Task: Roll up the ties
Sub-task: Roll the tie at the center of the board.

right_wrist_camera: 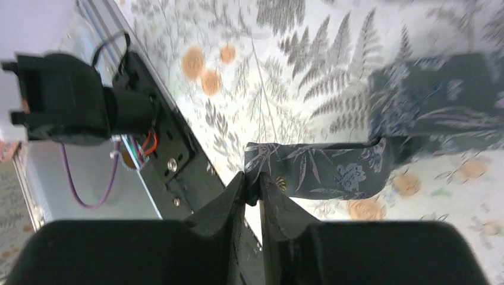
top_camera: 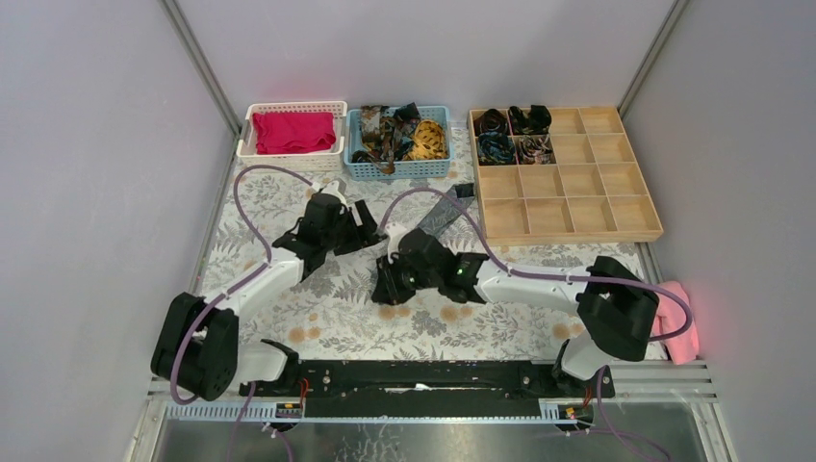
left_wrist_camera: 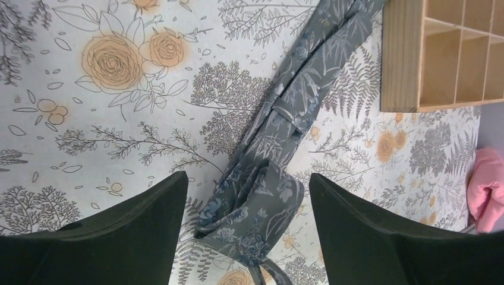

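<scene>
Four coiled ties [top_camera: 510,135] sit in the far-left compartments of the wooden tray [top_camera: 577,236] at the far right, and a heap of loose ties [top_camera: 399,135] waits in the blue basket [top_camera: 399,174] beside it. By my reckoning the fifth roll is just getting started.

The grey tie [top_camera: 438,217] lies slantwise on the middle of the table, its far end running towards the tray. The right claw [right_wrist_camera: 252,181] is pinched tight on the tie's [right_wrist_camera: 321,169] narrow near end, lifting it just off the cloth. The left claw [left_wrist_camera: 246,177] hangs with its jaws spread wide over a loose first fold of the same tie [left_wrist_camera: 285,113], gripping nothing.

Next, I'd judge, that fold needs pinning or tucking so the turns wind snug; the fabric looks limp and likely to spring loose.

A floral tablecloth [top_camera: 318,298] covers the table. A white basket [top_camera: 289,157] at the far left holds a magenta cloth [top_camera: 293,132], a pink cloth [top_camera: 674,318] lies at the near right edge, and plain grey walls [top_camera: 96,144] close in three sides.
</scene>
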Controlling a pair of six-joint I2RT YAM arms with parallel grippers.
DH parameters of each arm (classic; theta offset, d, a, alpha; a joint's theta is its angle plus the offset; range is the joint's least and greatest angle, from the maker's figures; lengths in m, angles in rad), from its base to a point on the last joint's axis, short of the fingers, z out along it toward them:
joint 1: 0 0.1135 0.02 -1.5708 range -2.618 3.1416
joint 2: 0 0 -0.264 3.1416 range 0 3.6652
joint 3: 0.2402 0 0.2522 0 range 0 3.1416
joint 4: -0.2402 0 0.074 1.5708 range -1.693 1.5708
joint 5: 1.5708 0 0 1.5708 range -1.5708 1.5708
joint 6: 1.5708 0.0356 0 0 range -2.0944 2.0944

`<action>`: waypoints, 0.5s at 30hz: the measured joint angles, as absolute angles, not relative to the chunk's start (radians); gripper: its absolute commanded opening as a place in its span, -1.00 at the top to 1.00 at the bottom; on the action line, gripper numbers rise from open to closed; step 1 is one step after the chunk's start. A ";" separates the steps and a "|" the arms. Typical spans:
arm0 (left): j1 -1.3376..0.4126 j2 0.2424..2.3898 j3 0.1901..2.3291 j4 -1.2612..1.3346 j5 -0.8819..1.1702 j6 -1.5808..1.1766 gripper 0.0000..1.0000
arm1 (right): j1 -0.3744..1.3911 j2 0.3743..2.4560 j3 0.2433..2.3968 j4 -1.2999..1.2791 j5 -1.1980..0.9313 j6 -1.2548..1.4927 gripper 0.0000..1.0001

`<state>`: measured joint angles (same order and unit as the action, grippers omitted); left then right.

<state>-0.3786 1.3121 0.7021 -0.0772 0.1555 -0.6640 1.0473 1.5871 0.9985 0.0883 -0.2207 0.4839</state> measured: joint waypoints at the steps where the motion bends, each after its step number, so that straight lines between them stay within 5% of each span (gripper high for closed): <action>1: -0.379 1.301 0.702 -0.080 0.149 -0.664 -0.64 | 1.060 1.587 0.987 0.089 -0.220 0.488 0.62; 4: -0.379 1.268 0.702 -0.097 0.125 -0.663 -0.64 | 1.093 1.587 0.930 0.088 -0.218 0.508 0.58; 7: -0.379 1.250 0.700 -0.112 0.110 -0.663 -0.64 | 1.110 1.589 0.871 0.087 -0.218 0.533 0.07; 9: -0.378 1.246 0.697 -0.117 0.104 -0.663 -0.64 | 1.114 1.593 0.858 0.080 -0.204 0.547 -0.08; 15: -0.378 1.246 0.683 -0.132 0.093 -0.664 -0.65 | 1.118 1.575 0.858 0.028 -0.085 0.543 -0.31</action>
